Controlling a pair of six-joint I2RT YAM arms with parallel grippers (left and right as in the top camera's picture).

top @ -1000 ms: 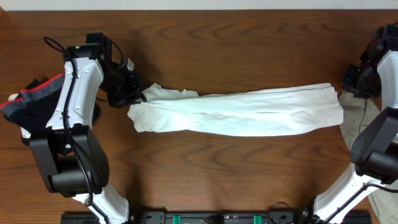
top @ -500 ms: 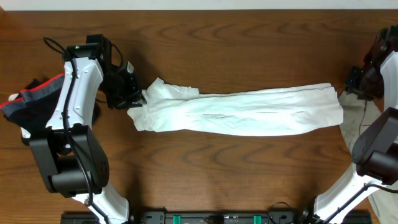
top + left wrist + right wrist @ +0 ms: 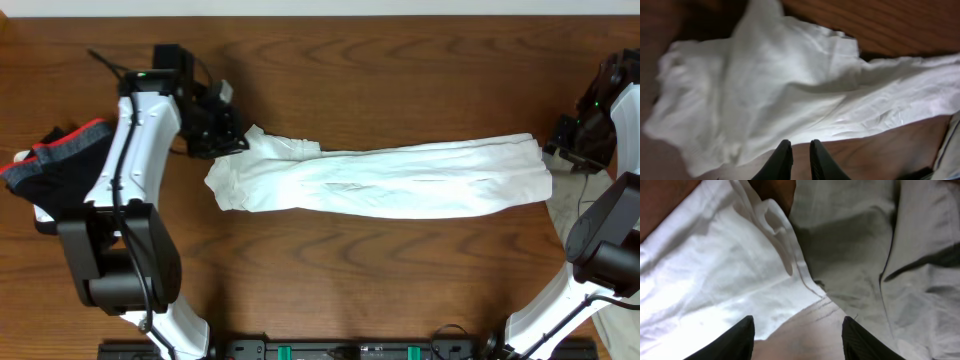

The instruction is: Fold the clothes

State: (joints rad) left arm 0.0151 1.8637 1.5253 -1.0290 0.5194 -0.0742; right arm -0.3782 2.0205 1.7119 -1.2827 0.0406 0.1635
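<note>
My left end effector (image 3: 799,158) is pressed together over the left end of the cloth (image 3: 385,180); my right end effector (image 3: 796,336) is spread wide at the right end.

The white garment (image 3: 790,85) is lying rumpled across the wooden table (image 3: 880,20); your left gripper (image 3: 796,160) is hovering at its near edge, fingers nearly together.

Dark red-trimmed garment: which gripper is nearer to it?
Left. The left gripper is at the white cloth's end nearest the dark garment; the right gripper is at the cloth's far end.
</note>
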